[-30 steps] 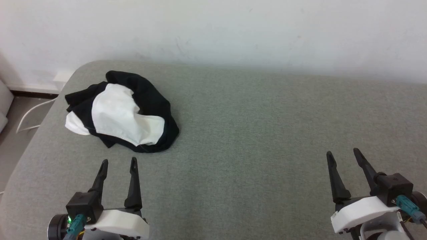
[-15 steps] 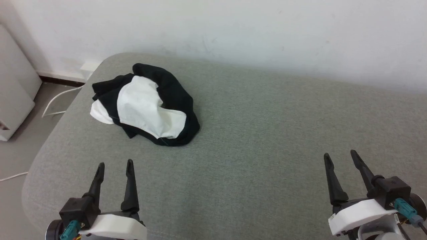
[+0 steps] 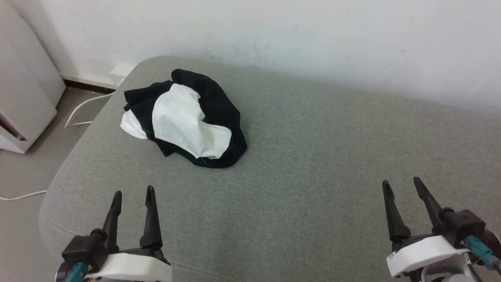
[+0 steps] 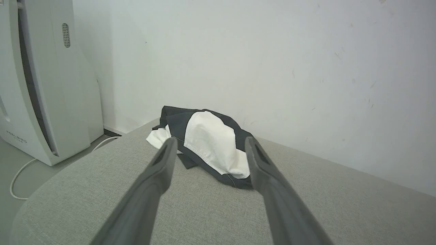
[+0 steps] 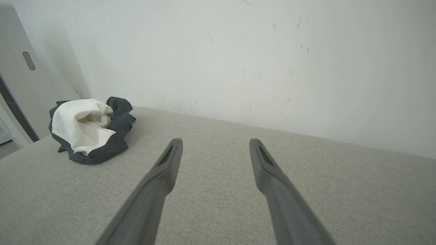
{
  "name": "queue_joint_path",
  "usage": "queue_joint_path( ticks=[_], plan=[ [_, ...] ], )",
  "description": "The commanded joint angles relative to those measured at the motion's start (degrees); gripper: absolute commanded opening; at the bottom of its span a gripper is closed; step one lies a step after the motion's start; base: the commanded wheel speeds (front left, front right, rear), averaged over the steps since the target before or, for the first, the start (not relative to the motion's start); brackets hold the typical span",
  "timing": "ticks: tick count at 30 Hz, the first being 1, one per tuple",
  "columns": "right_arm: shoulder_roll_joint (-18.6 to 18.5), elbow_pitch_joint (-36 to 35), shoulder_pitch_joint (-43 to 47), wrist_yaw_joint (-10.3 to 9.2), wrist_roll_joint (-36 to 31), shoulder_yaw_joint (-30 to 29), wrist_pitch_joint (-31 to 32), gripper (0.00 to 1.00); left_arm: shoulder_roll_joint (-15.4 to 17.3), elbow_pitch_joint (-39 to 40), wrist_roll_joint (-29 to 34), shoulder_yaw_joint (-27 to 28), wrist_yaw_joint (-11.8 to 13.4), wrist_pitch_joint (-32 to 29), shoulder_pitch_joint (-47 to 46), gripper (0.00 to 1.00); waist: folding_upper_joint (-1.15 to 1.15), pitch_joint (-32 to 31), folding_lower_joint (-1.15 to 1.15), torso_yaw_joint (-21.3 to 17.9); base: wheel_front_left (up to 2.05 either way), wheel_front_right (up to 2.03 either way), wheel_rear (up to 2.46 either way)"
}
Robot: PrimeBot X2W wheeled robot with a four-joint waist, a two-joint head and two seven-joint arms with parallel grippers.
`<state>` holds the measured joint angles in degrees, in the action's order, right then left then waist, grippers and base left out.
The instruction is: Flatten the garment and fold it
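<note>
The garment (image 3: 188,121) lies crumpled in a heap, white cloth wrapped in black, near the far left corner of the grey-green cushioned surface (image 3: 313,156). In the left wrist view the garment (image 4: 207,146) sits straight ahead, beyond the fingertips. From the right wrist the garment (image 5: 87,127) appears far off to the left. My left gripper (image 3: 133,194) hovers open near the front left edge, well short of the heap. Open too, my right gripper (image 3: 402,184) hangs at the front right, far from the cloth. Nothing is between either pair of fingers.
A white wall (image 3: 274,35) runs behind the surface. To the left stands a white appliance (image 3: 23,98) on the floor, with a white cable (image 3: 84,113) trailing beside it. The surface's rounded left edge (image 3: 58,184) drops to the floor.
The head view has swung left, so the garment and surface sit further right in the picture and the appliance has come into view. Both grippers stay open but have shifted a little.
</note>
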<state>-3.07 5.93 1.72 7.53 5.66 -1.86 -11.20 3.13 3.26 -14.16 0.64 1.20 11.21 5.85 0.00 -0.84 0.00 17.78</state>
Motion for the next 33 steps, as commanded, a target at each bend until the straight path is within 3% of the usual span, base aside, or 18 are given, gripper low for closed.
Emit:
queue_joint_path(
  ticks=[1, 5, 14, 19, 27, 33],
  plan=[
    [0.1, 0.3, 0.3, -0.03, 0.6, -0.4, -0.7, 1.0, -0.2, -0.1, -2.0, -0.1, -0.5, 0.6, 0.2, 1.0, 0.0, 0.0, 0.0, 0.2, 0.0, 0.0, 0.0],
    [0.2, 0.5, 0.8, -0.04, 0.9, -1.3, -1.1, 1.0, 2.1, 0.8, -2.6, -0.6, -2.5, -0.5, -3.7, 1.0, 0.0, -0.1, 0.0, 1.0, 0.0, 0.0, 0.0],
    [0.2, 0.7, 1.7, -0.04, 0.8, -4.1, -2.2, 1.0, 10.3, 2.9, -8.7, 2.9, -2.7, -17.2, -22.0, 1.0, 0.0, 1.2, 0.0, 2.1, 0.0, 0.0, 0.0],
    [0.2, 0.6, 1.4, -0.04, 0.3, -4.7, -2.8, 1.0, 15.5, -2.1, -11.3, 3.2, -3.8, -25.6, -33.2, 1.0, 0.0, 2.9, 0.0, 1.7, 0.0, 0.0, 0.0],
    [0.2, -0.1, 0.4, -0.04, -1.7, -5.4, -3.7, 1.0, 18.6, -13.6, -14.7, 3.8, -1.3, -34.7, -47.5, 1.0, 0.0, 6.6, 0.0, 0.6, 0.0, 0.0, 0.0],
    [0.2, -1.1, -1.0, -0.04, -3.5, -6.5, -3.8, 1.0, 20.4, -21.4, -14.7, 1.2, -1.9, -41.1, -54.4, 1.0, 0.0, 10.9, 0.0, -1.2, 0.0, 0.0, 0.0]
  ],
)
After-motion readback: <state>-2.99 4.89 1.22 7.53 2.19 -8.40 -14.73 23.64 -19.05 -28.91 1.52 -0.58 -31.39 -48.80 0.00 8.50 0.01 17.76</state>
